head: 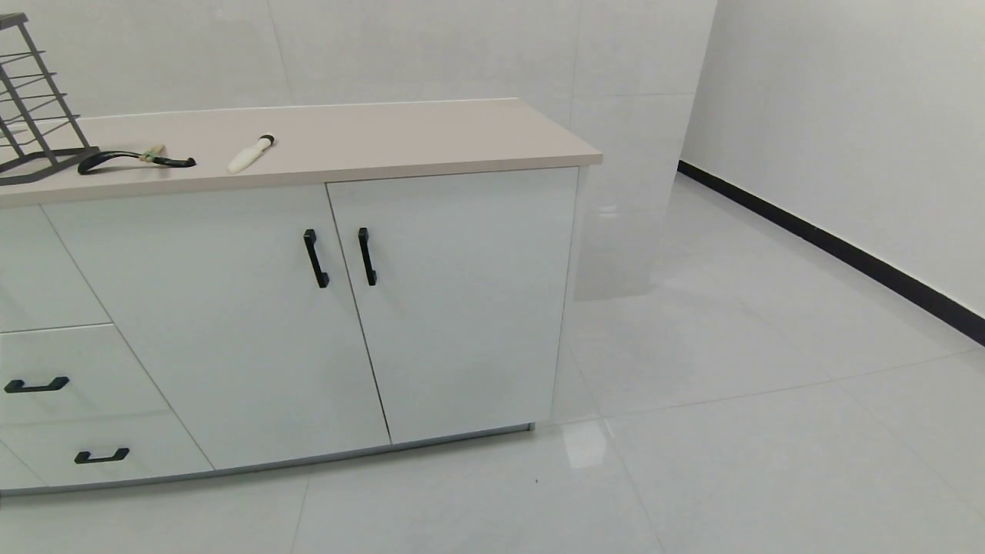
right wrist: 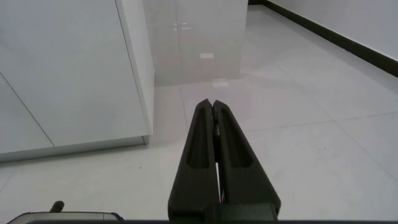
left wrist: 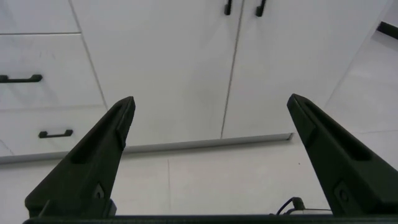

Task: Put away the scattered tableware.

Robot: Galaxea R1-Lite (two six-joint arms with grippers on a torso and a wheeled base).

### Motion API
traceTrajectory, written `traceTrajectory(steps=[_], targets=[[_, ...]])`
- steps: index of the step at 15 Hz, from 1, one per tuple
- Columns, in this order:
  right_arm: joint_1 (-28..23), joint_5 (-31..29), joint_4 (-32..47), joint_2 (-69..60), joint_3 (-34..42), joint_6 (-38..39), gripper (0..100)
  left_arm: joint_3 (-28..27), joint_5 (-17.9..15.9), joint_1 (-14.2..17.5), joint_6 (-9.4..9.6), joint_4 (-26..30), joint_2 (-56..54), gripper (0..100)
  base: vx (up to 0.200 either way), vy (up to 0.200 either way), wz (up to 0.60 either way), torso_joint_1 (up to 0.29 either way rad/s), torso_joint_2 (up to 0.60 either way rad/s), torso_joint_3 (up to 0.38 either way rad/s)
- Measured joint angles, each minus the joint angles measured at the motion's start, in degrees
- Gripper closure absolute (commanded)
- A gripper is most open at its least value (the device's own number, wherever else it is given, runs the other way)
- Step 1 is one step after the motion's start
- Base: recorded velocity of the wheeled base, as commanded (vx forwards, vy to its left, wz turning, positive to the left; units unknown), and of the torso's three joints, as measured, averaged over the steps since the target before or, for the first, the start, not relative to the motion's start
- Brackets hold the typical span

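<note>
Our left gripper (left wrist: 210,99) hung with jaws wide apart and our right gripper (right wrist: 213,104) with jaws pressed together. Both were down by the cabinet (head: 192,323), well apart from the tableware on the countertop (head: 423,135). A white utensil (head: 250,154) lay near the front edge, its black tip angled toward the back. Beside it a black utensil (head: 135,159), its kind hard to make out, lay along that edge.

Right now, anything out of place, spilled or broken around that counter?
Two utensils lie loose on the counter, next to the wire rack: a black curved one and a white one with a black end, pointing at different angles. The cupboard doors are shut; no spill or damage visible.
</note>
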Motion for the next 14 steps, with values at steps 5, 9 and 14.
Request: traceTrajectory(steps=[5,9,14], targets=[[0.00,0.00,0.00,0.01,0.00,0.05,100,0.00,0.02,0.00,-0.09,-0.09,0.00,0,0.080,0.160,0.00,0.001,0.00,0.000],[-0.01,-0.41,-0.02,0.04,-0.05,-0.11,100,0.00,0.07,-0.04,-0.09,-0.04,0.00,0,0.100,0.000,0.45,0.001,0.00,0.005],[0.02,-0.45,-0.02,0.06,-0.10,-0.13,100,0.00,0.13,0.02,-0.11,-0.11,0.00,0,0.000,0.000,0.36,0.004,0.00,-0.001]])
